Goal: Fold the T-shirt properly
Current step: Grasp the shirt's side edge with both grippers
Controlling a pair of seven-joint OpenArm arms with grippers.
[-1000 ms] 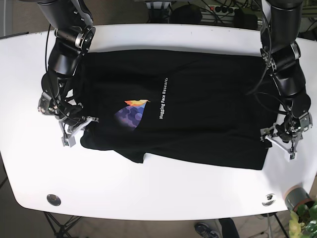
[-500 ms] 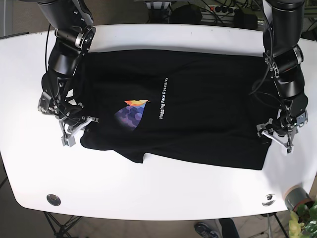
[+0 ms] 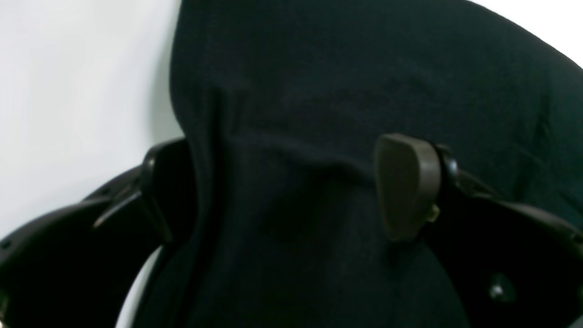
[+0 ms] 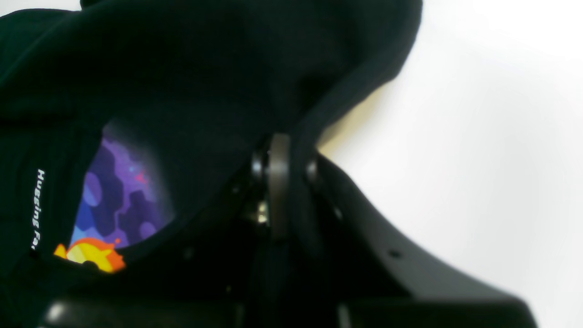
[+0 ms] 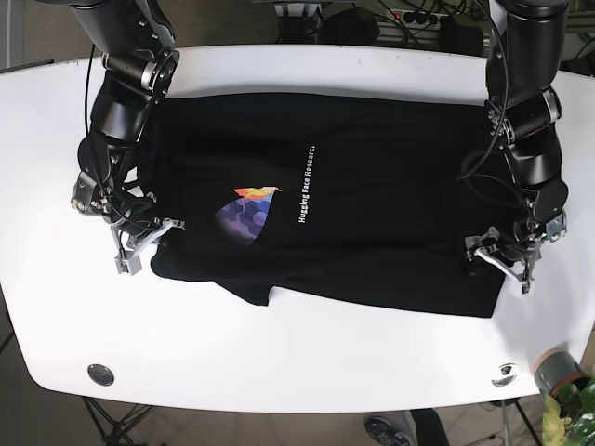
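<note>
On the white worktop [image 5: 307,372] the black T-shirt [image 5: 372,204] lies flat, my right pincer [image 5: 139,249] pinching its edge and my left pincer [image 5: 502,260] spread around the hem, which could slip out if I lift early.

A white table [image 5: 307,353] with rounded corners carries a black T-shirt [image 5: 372,204], spread flat over its middle. Two small round fittings sit in the table top, one at 7 o'clock [image 5: 100,373] and one at 5 o'clock [image 5: 505,373].
</note>
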